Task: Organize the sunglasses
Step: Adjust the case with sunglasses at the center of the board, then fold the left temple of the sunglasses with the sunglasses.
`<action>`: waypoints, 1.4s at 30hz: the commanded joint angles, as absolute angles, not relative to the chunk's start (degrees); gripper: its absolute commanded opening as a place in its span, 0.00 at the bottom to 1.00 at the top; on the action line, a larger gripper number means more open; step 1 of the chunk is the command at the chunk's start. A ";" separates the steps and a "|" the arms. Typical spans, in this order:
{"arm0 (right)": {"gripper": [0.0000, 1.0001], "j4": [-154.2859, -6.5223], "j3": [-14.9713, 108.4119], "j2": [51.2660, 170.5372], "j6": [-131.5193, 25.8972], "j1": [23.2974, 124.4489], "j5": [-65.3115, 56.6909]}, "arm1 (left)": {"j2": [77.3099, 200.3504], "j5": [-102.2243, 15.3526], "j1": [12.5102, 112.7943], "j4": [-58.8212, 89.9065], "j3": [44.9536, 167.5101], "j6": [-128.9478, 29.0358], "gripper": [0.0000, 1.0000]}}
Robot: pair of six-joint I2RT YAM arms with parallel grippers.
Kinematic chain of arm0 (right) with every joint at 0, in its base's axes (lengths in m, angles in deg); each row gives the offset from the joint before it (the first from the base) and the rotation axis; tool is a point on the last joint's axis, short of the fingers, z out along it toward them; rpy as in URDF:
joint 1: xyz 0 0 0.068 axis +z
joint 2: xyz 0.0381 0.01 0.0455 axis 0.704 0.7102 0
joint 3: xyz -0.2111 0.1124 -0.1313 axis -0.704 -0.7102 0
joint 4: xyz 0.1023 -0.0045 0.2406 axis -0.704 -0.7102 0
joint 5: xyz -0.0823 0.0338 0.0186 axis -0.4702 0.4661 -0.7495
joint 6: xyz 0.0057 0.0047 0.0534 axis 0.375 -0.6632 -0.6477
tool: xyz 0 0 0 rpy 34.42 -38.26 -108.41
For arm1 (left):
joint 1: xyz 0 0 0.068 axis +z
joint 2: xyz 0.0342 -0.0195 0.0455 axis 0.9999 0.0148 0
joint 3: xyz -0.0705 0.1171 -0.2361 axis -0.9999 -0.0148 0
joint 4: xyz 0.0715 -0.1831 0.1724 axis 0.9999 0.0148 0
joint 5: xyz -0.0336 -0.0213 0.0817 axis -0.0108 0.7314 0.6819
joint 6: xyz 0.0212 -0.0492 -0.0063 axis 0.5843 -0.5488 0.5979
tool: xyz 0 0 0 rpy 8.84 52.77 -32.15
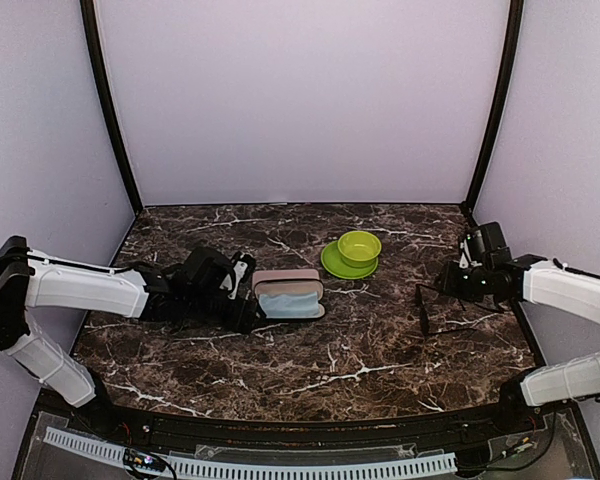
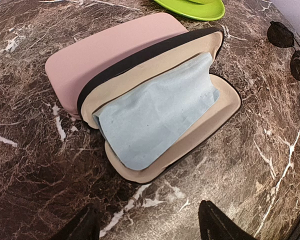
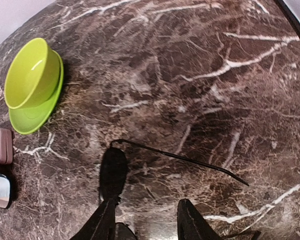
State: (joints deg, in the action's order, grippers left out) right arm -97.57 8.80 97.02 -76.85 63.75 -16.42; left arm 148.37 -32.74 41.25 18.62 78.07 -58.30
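Lenses need sparing: black sunglasses (image 2: 280,34) are near the table (image 1: 330,360)'s right edge at the right gripper (image 3: 146,205), not held, so pinch the frame and lower onto the cloth (image 2: 155,120) in the open case (image 2: 155,66) by the released left gripper (image 2: 149,207).

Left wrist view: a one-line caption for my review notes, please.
Open beige-lined case holding a light-blue cloth, its pink lid behind it, black sunglasses at right.

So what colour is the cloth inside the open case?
The cloth is light blue; left wrist view.
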 commanded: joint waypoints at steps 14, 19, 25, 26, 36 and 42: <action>0.44 -99.14 2.14 93.89 -80.16 58.81 -9.99 | 148.13 -34.44 41.08 18.00 80.39 -57.18 0.70; 0.44 -105.16 1.38 86.88 -82.44 58.89 -12.47 | 148.98 -35.83 41.07 17.35 80.66 -57.30 0.70; 0.45 -109.38 0.94 84.11 -87.94 63.48 -16.42 | 148.78 -36.70 41.05 16.59 80.41 -57.36 0.70; 0.45 -109.72 0.43 84.19 -88.77 64.34 -18.10 | 148.69 -36.89 41.01 16.48 80.40 -57.40 0.70; 0.47 -104.37 -6.86 83.17 -96.52 67.60 -20.66 | 148.48 -37.24 41.03 16.25 80.20 -57.25 0.70; 0.47 -101.53 -8.22 83.78 -98.08 67.68 -20.99 | 148.77 -37.25 41.03 16.03 79.72 -57.36 0.70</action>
State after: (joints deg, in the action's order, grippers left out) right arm -105.50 -7.53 84.04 -95.64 67.25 -19.52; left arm 149.03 -36.87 41.25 16.80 79.25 -58.01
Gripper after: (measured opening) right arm 0.472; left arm 0.699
